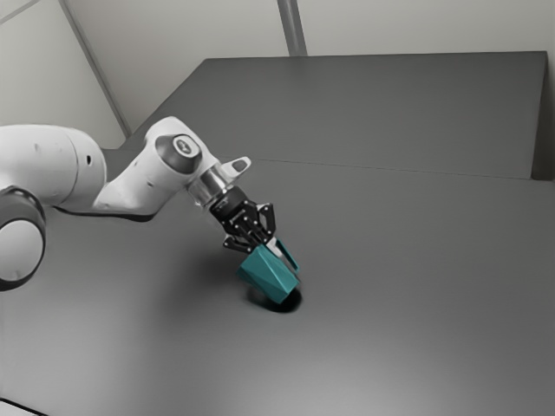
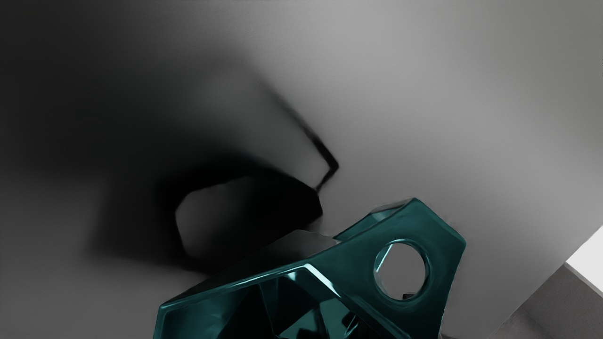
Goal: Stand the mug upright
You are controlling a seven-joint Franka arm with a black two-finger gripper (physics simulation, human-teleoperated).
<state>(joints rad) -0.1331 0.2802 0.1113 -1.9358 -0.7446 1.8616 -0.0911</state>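
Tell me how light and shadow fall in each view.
Exterior view: a dense black shadow lies just below the tilted teal mug, and the table brightens toward the picture's bottom edge; wrist view: bright glints run along the mug's rim, the black shadow beyond it has crisp edges in places, and a softer, blurry darkness spreads around that.

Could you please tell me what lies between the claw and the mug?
Nothing that I can make out: in the exterior view the claw reaches right up to the tilted teal mug, with no other object between them.
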